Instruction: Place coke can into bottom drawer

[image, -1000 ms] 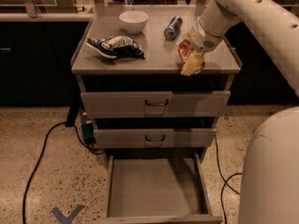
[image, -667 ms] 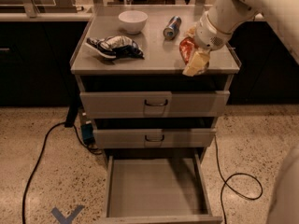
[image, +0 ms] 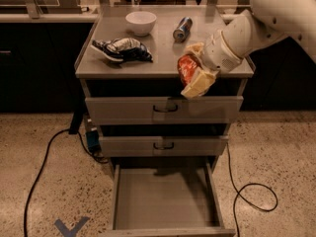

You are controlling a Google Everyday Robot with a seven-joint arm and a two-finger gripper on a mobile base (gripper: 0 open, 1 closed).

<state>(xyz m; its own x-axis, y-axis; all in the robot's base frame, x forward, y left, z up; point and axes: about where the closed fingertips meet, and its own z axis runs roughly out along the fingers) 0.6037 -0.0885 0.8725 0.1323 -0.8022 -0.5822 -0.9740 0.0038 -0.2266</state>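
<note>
My gripper [image: 193,70] is shut on the coke can [image: 186,67], a shiny red-orange dented can held between its pale fingers [image: 198,84]. It hangs at the front edge of the cabinet top, right of centre, just above the top drawer. The bottom drawer [image: 165,195] is pulled open below, wide and shallow with a plain grey floor and nothing in it. The can is well above the drawer and a little to the right of its middle.
On the cabinet top [image: 163,46] lie a dark-blue-and-white bag [image: 121,50], a white bowl [image: 140,22] and a slim blue-and-silver can [image: 182,28] on its side. Two shut drawers with dark loop handles [image: 164,108] sit above the open one. Cables [image: 247,191] trail on the floor either side.
My arm has carried the coke can forward off the cabinet top to its front edge. The camera has not moved.
</note>
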